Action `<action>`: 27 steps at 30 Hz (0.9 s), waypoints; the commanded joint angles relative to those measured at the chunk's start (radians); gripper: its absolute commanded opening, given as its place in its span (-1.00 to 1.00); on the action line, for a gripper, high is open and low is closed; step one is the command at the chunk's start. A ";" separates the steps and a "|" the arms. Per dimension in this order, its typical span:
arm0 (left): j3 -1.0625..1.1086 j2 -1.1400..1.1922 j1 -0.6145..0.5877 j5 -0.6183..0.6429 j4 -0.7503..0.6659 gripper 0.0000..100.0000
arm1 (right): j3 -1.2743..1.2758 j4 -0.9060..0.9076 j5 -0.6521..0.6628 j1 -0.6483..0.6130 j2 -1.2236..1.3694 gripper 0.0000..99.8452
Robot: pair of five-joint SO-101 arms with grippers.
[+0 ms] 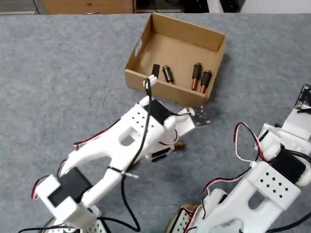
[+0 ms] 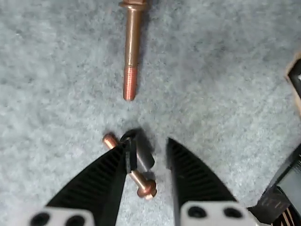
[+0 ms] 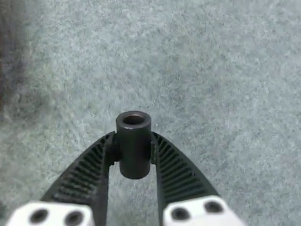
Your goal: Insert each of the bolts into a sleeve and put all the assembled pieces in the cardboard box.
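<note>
Bolts lie short of the box (image 1: 136,77)

Your left gripper (image 2: 148,147) gapes over a bare bolt (image 2: 141,181) and a loose sleeve on the mat (image 2: 225,70). A loose bolt (image 2: 131,47) lies just ahead, mat on every side. Your right gripper (image 3: 133,143) clamps a sleeve (image 3: 134,125). The box wall stands near your left gripper.

Bare carpet (image 1: 58,68) was seen open left of the box (image 1: 189,34) and right of it. The approach to the box's near wall was blocked by the left arm (image 1: 121,141). A loose bolt (image 2: 131,47) was noted lying ahead of the left gripper (image 2: 146,142), carpet free on both sides.
</note>
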 commanded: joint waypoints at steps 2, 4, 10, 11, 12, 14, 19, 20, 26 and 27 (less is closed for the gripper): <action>-0.064 0.042 0.006 -0.006 -0.061 -0.73 | -0.004 -0.035 0.032 0.016 -0.010 -1.00; -0.083 0.074 0.011 -0.006 -0.086 -0.74 | -0.004 -0.034 0.032 0.016 -0.010 -1.00; -0.172 0.199 0.012 -0.006 -0.150 -0.73 | -0.005 -0.031 0.032 0.010 -0.012 -1.00; -0.192 0.223 0.012 -0.006 -0.153 -0.73 | -0.005 -0.031 0.032 0.010 -0.012 -1.00; -0.213 0.246 0.012 -0.006 -0.153 -0.73 | -0.005 -0.031 0.032 0.008 -0.012 -1.00; -0.255 0.294 0.015 -0.006 -0.153 -0.74 | -0.005 -0.031 0.032 0.008 -0.012 -1.00; -0.368 0.415 0.012 -0.003 -0.149 -0.74 | -0.005 -0.032 0.040 0.008 -0.012 -1.00; -0.385 0.435 0.014 -0.002 -0.149 -0.74 | -0.005 -0.032 0.052 0.008 -0.012 -1.00; -0.460 0.510 0.025 0.000 -0.152 -0.74 | -0.005 -0.034 0.058 0.008 -0.012 -1.00; -0.463 0.521 0.028 0.000 -0.152 -0.74 | -0.005 -0.034 0.058 0.008 -0.012 -1.00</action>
